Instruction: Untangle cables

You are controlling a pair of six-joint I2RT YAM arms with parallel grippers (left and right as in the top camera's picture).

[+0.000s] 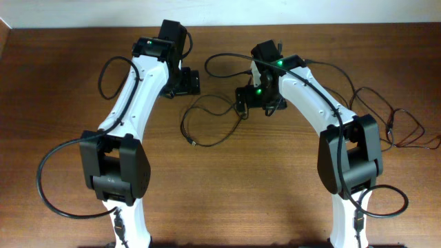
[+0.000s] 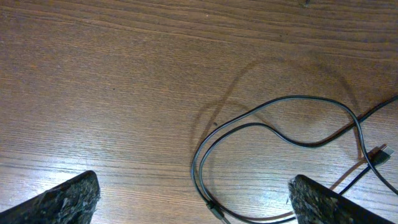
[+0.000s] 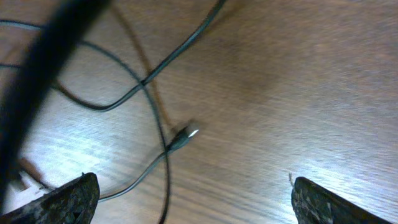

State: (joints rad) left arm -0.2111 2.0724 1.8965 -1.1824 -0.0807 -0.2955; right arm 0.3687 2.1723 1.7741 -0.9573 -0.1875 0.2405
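Observation:
Thin black cables [image 1: 185,122] lie in loose loops on the wooden table between my two arms, with a small plug end [image 1: 192,142] toward the front. In the left wrist view two strands of cable [image 2: 280,118] curve side by side, a plug [image 2: 214,211] lying between the open fingers [image 2: 62,202]. My left gripper [image 2: 193,208] hovers over that loop, holding nothing. My right gripper [image 3: 193,205] is open too, above a crossing of cable [image 3: 149,81] and a silver-tipped plug [image 3: 183,137]. In the overhead view the left gripper [image 1: 185,84] and right gripper [image 1: 258,102] sit at the table's rear middle.
More thin black cable [image 1: 375,93] and a reddish wire [image 1: 413,138] sprawl at the right edge. Thick black wires loop from each arm's base [image 1: 48,172]. A blurred thick black wire [image 3: 43,62] crosses the right wrist view's upper left.

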